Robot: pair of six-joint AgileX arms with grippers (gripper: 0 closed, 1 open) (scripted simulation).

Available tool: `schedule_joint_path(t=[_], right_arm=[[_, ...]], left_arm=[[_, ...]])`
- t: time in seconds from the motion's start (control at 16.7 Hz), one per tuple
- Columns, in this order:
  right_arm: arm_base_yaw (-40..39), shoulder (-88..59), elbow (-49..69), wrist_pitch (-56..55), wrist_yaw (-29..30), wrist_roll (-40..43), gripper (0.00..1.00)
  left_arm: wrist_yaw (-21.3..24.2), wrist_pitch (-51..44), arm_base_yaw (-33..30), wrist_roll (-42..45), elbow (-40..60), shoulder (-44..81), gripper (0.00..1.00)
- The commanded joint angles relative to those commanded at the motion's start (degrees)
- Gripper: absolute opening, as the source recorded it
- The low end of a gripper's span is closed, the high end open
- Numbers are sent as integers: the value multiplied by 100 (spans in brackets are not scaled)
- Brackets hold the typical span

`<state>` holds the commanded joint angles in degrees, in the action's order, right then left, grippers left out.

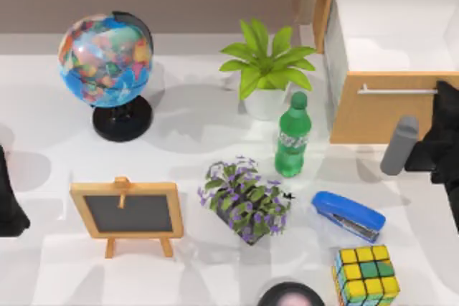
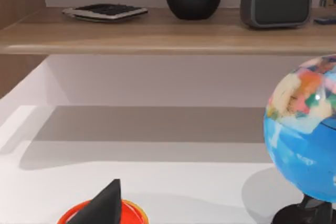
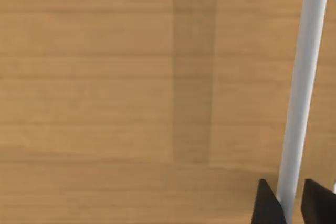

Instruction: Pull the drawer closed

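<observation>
Drawer: the drawer (image 1: 380, 109) sits at the upper right of the top view, pulled out, its white inside open to the camera and its tan front facing the table.
Handle: a thin silver handle (image 1: 396, 91) runs across the front; in the right wrist view it shows as a pale bar (image 3: 302, 93) against the wood grain.
Right gripper: the right gripper (image 1: 442, 94) is at the right edge of the top view, against the right end of the handle. In the right wrist view its two dark fingertips (image 3: 266, 205) stand one on each side of the bar, close in on it, with a narrow gap left on one side; the gripper's midpoint (image 3: 287, 203) falls on the bar.
Left gripper: the left gripper (image 1: 8, 198) is parked at the left edge of the top view; whether it is open or closed I cannot tell. One dark fingertip (image 2: 102, 205) shows low in the left wrist view, over a red ring (image 2: 100, 214).
Table: white table (image 1: 57, 263) with a globe (image 1: 106, 51) at upper left, a chalkboard easel (image 1: 128, 213) at lower left, a plant (image 1: 267, 66) and a green bottle (image 1: 292, 137) in the middle, just left of the drawer.
Lower right: a blue stapler (image 1: 348, 215) and a colour cube (image 1: 365, 274).
</observation>
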<state>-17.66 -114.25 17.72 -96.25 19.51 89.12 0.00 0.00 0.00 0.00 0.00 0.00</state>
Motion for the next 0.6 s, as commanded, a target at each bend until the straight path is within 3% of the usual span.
schedule_joint_path(t=[0.6], right_arm=[[-4,-15,8,24,-1,-19,0]], left_arm=[[0,0,0,0,0,0,100]])
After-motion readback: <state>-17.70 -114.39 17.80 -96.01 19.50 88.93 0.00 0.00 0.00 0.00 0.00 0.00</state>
